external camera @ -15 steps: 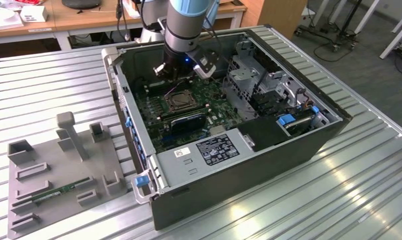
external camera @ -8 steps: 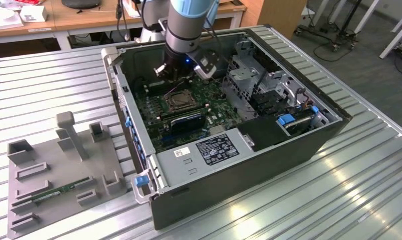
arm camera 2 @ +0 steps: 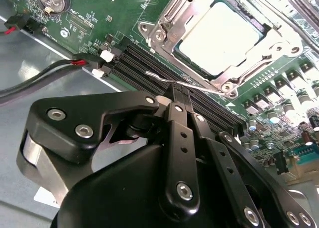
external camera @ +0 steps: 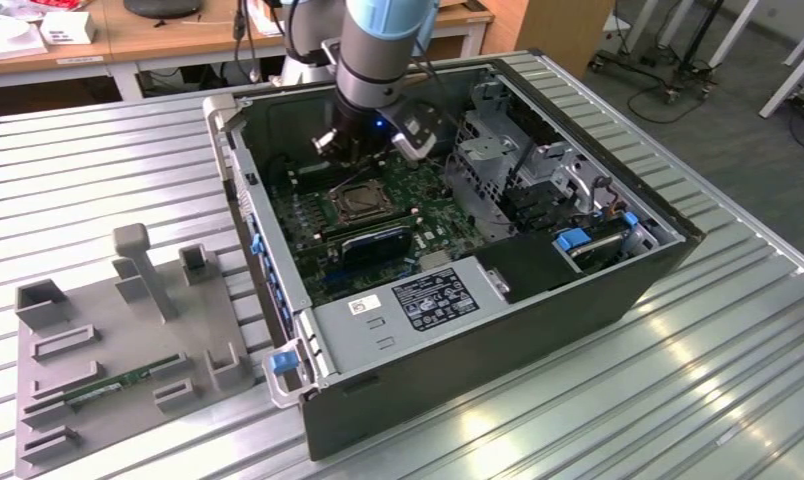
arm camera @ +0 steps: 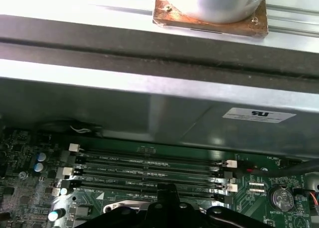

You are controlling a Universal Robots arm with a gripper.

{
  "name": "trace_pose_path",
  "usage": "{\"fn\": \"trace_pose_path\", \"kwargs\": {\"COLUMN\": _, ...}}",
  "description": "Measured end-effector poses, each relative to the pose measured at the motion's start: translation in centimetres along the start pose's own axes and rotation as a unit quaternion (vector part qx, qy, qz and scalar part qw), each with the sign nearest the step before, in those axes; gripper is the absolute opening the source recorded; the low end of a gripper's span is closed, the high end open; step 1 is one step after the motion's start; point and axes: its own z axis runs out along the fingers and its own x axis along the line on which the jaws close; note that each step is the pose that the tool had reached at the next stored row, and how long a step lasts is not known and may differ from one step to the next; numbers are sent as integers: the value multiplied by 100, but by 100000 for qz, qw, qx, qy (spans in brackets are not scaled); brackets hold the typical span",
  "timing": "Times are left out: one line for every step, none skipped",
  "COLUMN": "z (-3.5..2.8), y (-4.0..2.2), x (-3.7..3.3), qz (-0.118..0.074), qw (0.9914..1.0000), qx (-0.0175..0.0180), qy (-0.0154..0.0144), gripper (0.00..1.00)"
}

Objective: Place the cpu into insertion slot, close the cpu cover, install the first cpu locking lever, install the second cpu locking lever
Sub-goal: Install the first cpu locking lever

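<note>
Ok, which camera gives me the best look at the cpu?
The second wrist view: the cpu is close up, its pale top plain inside the frame of the cpu cover. The exterior view shows it small and far off amid the green board. The first wrist view looks across the memory slots instead.

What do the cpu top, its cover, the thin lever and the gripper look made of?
Cpu: pale matte metal, evenly bright. Cover: bare silvery metal, likely steel, with glinting edges. Gripper: black, probably coated metal, with smooth links and silver screws. Lever: thin bright wire, probably steel, held at the gripper's tip.
</note>
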Motion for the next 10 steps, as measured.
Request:
{"fn": "trace_pose_path", "kwargs": {"z": 3, "y": -2, "x": -7, "qz": 0, "qw": 100000, "qx": 1, "qy": 0, "gripper": 11}}
{"fn": "trace_pose_path", "kwargs": {"z": 5, "y": -3, "x": -14, "qz": -1, "qw": 100000, "qx": 5, "qy": 3, "gripper": 11}}
{"fn": "trace_pose_path", "kwargs": {"z": 8, "y": -5, "x": -21, "qz": -1, "qw": 100000, "qx": 4, "qy": 2, "gripper": 11}}
{"fn": "trace_pose_path", "kwargs": {"z": 11, "y": -6, "x": -27, "qz": -3, "qw": 100000, "qx": -4, "qy": -3, "gripper": 11}}
{"fn": "trace_pose_path", "kwargs": {"z": 13, "y": -7, "x": -33, "qz": -1, "qw": 100000, "qx": 1, "qy": 0, "gripper": 11}}
{"fn": "trace_pose_path", "kwargs": {"z": 16, "y": -9, "x": -39, "qz": -1, "qw": 100000, "qx": 1, "qy": -1, "gripper": 11}}
{"fn": "trace_pose_path", "kwargs": {"z": 18, "y": -10, "x": -43, "qz": -2, "qw": 100000, "qx": -1, "qy": 0, "gripper": 11}}
{"fn": "trace_pose_path", "kwargs": {"z": 19, "y": -11, "x": -47, "qz": 0, "qw": 100000, "qx": 2, "qy": 3, "gripper": 11}}
{"fn": "trace_pose_path", "kwargs": {"z": 22, "y": -12, "x": -48, "qz": 2, "qw": 100000, "qx": -3, "qy": -3, "gripper": 11}}
{"fn": "trace_pose_path", "kwargs": {"z": 25, "y": -12, "x": -49, "qz": 6, "qw": 100000, "qx": -5, "qy": -8, "gripper": 11}}
